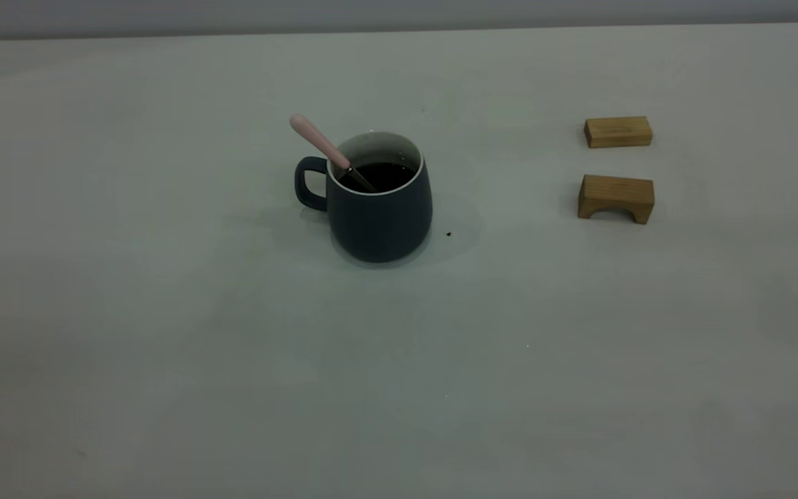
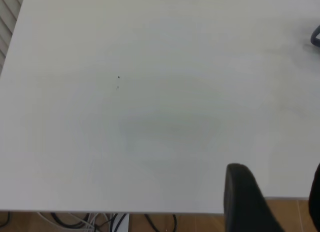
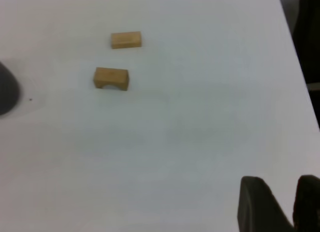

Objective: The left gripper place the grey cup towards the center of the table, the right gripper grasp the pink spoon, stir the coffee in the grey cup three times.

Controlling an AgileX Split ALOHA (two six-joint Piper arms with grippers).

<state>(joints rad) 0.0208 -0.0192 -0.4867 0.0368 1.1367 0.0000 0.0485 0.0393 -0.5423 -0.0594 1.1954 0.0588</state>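
Note:
The grey cup point(image 1: 378, 215) stands near the middle of the table point(image 1: 163, 346), its handle pointing left in the exterior view. Dark coffee point(image 1: 385, 174) fills it. The pink spoon point(image 1: 319, 142) leans in the cup, bowl sunk in the coffee, pink handle sticking out over the rim above the handle side. No gripper holds it. Neither arm shows in the exterior view. My left gripper point(image 2: 277, 177) hangs open over the table's edge, far from the cup point(image 2: 316, 36). My right gripper point(image 3: 282, 184) is open with a narrow gap, empty, well away from the cup point(image 3: 6, 89).
Two wooden blocks lie right of the cup: a flat bar point(image 1: 617, 132) farther back and an arch-shaped block point(image 1: 615, 196) nearer. They also appear as the bar point(image 3: 126, 39) and arch point(image 3: 111, 77) in the right wrist view. A tiny dark speck point(image 1: 449, 234) sits by the cup.

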